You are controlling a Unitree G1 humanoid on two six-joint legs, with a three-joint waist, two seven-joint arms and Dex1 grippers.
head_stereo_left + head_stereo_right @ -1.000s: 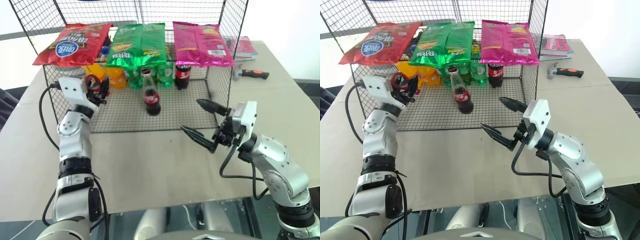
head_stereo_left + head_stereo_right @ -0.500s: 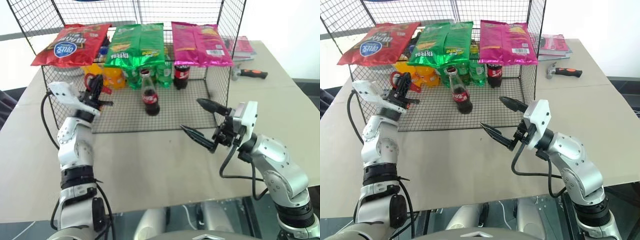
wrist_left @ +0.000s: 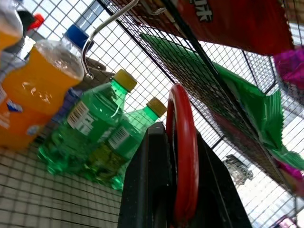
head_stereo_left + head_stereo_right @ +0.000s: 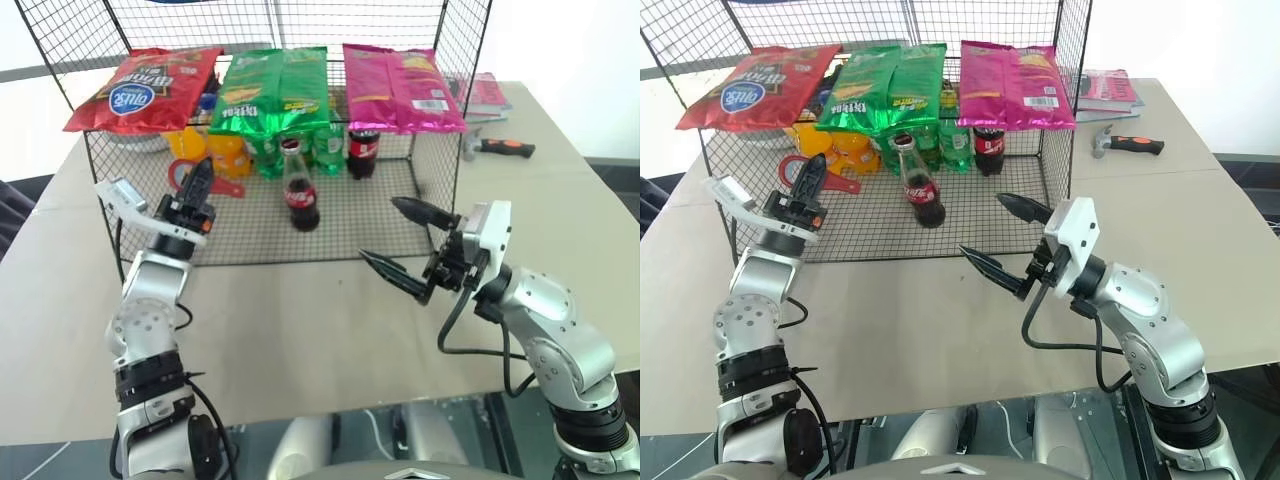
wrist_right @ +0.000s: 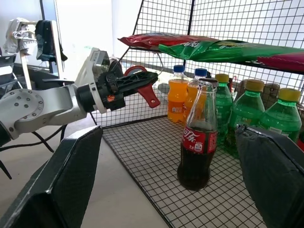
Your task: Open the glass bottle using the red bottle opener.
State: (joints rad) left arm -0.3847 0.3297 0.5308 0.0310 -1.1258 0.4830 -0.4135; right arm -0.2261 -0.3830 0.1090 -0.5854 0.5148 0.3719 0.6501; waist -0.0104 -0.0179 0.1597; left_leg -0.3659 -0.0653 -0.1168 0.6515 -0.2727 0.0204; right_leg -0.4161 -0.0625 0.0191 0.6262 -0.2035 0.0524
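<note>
The left gripper [image 4: 810, 180] is clamped on the red bottle opener [image 5: 142, 88] near the wire rack's [image 4: 440, 200] left edge. The glass bottle [image 4: 301, 186], its red label in white script, stands mid-rack. The right gripper's [image 4: 400, 241] fingers gape.

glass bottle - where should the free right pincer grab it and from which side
Grip the glass bottle around its labelled lower body, coming in level from the front right, where the open right pincer already faces it. It stands upright on the wire rack with other bottles close behind, and the body is widest there, leaving the neck free for the red bottle opener in the left pincer.
</note>
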